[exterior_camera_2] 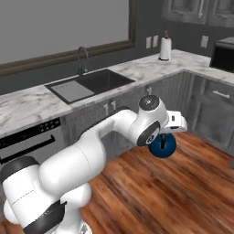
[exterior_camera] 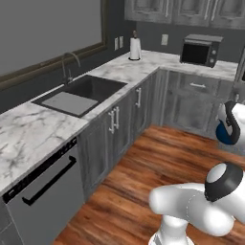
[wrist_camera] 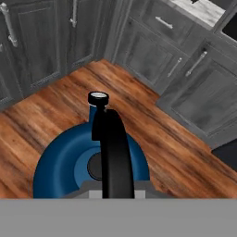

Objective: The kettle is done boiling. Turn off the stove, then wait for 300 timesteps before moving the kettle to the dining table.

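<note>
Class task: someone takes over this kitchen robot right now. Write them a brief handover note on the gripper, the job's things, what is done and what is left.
Gripper: shut on the kettle's handle.
Kettle: blue, hanging from the gripper above the wooden floor, in front of the grey cabinets.
Done: kettle lifted and being carried.
Left: take it to the dining table and set it down.

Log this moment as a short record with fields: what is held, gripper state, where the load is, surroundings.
held: kettle, blue, by its black handle
gripper: gripper shut on the handle
load position: in the air above the wood floor, touching nothing below
surroundings: marble counter with sink, paper towel roll, microwave, grey cabinets
</note>
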You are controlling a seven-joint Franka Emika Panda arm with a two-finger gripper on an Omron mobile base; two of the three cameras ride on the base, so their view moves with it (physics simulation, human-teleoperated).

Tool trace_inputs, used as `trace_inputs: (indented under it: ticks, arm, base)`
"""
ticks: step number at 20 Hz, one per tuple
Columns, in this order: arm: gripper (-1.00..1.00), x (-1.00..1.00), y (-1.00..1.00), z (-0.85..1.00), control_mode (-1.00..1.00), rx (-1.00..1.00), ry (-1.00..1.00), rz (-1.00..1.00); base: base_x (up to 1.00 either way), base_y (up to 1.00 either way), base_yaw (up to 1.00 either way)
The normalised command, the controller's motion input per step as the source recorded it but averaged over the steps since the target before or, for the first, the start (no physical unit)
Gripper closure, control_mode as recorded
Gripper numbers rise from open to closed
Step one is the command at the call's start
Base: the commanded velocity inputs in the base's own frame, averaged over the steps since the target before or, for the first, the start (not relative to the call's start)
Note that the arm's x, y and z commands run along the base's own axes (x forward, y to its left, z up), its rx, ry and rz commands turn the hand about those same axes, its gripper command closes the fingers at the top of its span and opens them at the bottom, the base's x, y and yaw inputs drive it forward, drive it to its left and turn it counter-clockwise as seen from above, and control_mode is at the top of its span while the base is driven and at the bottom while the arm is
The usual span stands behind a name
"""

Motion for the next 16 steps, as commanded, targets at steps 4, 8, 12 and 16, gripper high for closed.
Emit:
trace_inputs:
  ticks: [4,8,12,16]
  arm:
    - [1.0,0.0,0.0,0.0,1.0,0.0,0.0,0.0]
    - [1.0,0.0,0.0,0.0,1.0,0.0,0.0,0.0]
    - [1.0,0.0,0.0,0.0,1.0,0.0,0.0,0.0]
    - [1.0,0.0,0.0,0.0,1.0,0.0,0.0,0.0]
  base:
    - [-0.04,-0.36,-0.39]
    - [-0.08,-0.36,-0.4]
    - [-0.07,-0.35,-0.4]
    - [-0.02,-0.35,-0.39]
